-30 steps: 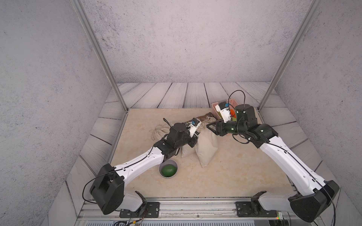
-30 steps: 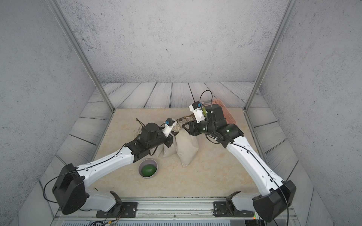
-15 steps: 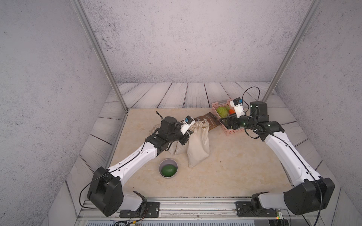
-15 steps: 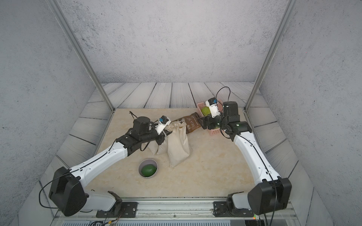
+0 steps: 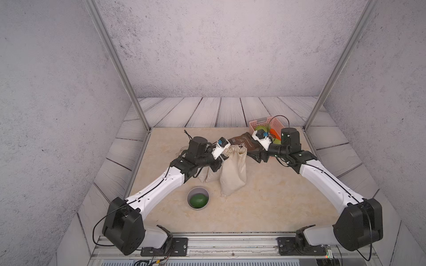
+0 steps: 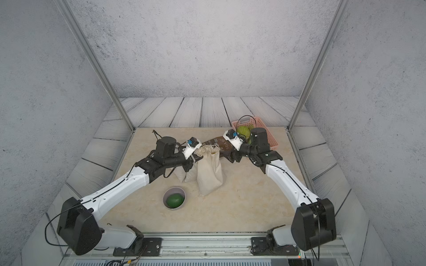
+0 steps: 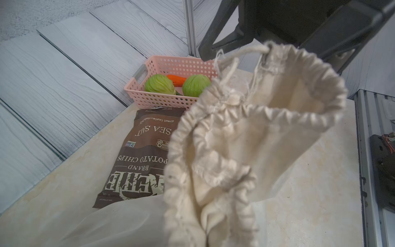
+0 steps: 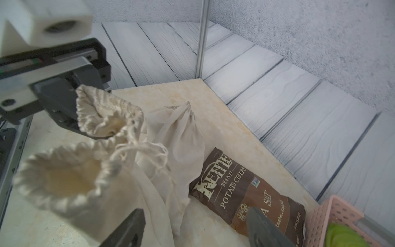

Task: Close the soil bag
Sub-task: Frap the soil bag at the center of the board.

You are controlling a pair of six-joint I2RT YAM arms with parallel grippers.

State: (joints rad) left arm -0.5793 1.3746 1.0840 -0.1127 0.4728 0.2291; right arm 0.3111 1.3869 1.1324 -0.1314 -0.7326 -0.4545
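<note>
The soil bag [image 5: 233, 171] is a beige drawstring sack standing upright mid-table, seen in both top views [image 6: 209, 172]. My left gripper [image 5: 224, 156] is shut on the gathered rim at the sack's left side. In the left wrist view the cloth mouth [image 7: 256, 128] hides the jaws. The mouth is partly gathered, and its drawstring [image 8: 145, 149] hangs loose toward the right. My right gripper [image 5: 253, 157] is open just right of the mouth, touching nothing. Its dark fingers [image 8: 128, 231] frame the sack's side and the table in the right wrist view.
A brown chips bag [image 5: 242, 142] lies flat behind the sack. A pink basket [image 5: 265, 122] with cabbages and a carrot sits at the back right. Smaller pale pouches [image 5: 207, 177] lean at the sack's left. A grey bowl [image 5: 198, 190] with an avocado stands in front.
My right gripper drew back toward the basket while opening, then came back to the sack's mouth. My left gripper carried the sack a little to the left and stays shut.
</note>
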